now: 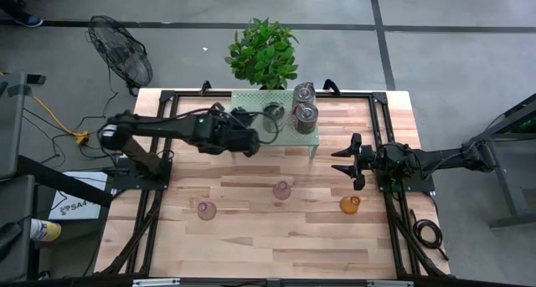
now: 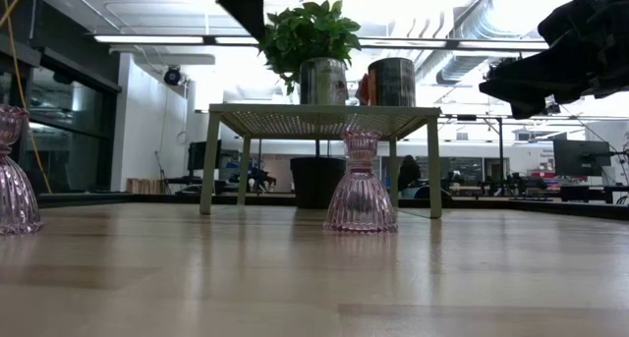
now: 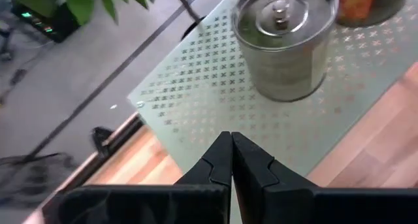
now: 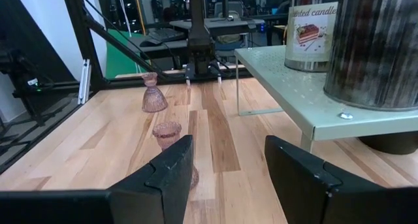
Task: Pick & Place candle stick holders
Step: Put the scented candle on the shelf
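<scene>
From above, the left gripper [image 1: 261,128] hangs over the green perforated shelf [image 1: 251,99] at the worktop's [image 1: 251,237] far edge, its jaws pressed together on nothing, with the nearest silver holder [image 1: 274,111] just beside them. Two more silver holders [image 1: 306,114] stand toward the shelf's right end. The right gripper [image 1: 345,161] waits near the worktop's right edge with jaws spread and empty; the amber holder [image 1: 350,204] sits close by on the wood, nearer the front edge. One pink holder [image 1: 282,189] stands mid-worktop and another pink holder [image 1: 206,209] toward the front left. A potted plant [image 1: 263,53] stands on the floor behind the far edge, and a fan [image 1: 121,57] off the far left corner. At table height, a pink holder [image 2: 361,183] stands in front of the shelf [image 2: 324,116], and a second pink one [image 2: 14,175] shows at the left; behind lies a bright, open workshop hall. The left wrist view shows the closed fingertips [image 3: 230,152] above the shelf's mesh [image 3: 189,87], apart from a silver holder [image 3: 284,34]. The right wrist view shows the spread fingers [image 4: 173,168] framing bare wood, two pink holders [image 4: 154,93] farther off, and a silver holder [image 4: 379,48] on the shelf [image 4: 294,87].
</scene>
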You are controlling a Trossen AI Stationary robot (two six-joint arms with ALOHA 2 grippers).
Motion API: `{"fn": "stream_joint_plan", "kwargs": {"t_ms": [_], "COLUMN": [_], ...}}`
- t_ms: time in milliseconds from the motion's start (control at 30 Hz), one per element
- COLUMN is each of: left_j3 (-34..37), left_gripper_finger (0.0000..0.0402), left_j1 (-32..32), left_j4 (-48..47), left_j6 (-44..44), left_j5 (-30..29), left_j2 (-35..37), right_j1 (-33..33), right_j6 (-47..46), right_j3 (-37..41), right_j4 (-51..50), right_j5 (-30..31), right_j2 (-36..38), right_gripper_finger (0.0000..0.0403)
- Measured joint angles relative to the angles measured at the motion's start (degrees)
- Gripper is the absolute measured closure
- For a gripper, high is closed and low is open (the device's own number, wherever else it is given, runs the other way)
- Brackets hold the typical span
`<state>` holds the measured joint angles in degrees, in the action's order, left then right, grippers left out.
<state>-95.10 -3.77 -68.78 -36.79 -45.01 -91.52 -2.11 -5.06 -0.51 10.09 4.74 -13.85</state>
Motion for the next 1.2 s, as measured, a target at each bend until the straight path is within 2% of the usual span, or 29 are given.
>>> {"fn": "stream_joint_plan", "kwargs": {"t_ms": [267,500,633,867,1200], "left_j3": [27.0,43.7,48.2,51.3,51.4], "left_gripper_finger": [0.0401,0.0402,0.0401,0.0401,0.0401], "left_j1": [0.0,0.0,1.2,6.2,11.6], "left_j4": [32.2,55.6,63.5,75.8,80.0], "left_j6": [11.7,17.4,19.1,20.9,23.5], "left_j5": [6.5,7.3,7.8,14.1,24.8], "left_j2": [14.0,21.2,21.2,18.4,15.5], "right_j1": [0.0,0.0,0.0,0.0,0.0], "right_j6": [0.0,0.0,0.0,0.0,0.0], "right_j3": [0.0,0.0,0.0,0.0,0.0], "right_j4": [0.0,0.0,-0.1,-0.4,-0.4], "right_j5": [-0.1,-0.2,-0.2,-0.2,-0.2], "right_j2": [0.0,0.0,0.0,-0.3,-0.3], "right_gripper_finger": [0.0217,0.0217,0.0217,0.0217,0.0217]}}
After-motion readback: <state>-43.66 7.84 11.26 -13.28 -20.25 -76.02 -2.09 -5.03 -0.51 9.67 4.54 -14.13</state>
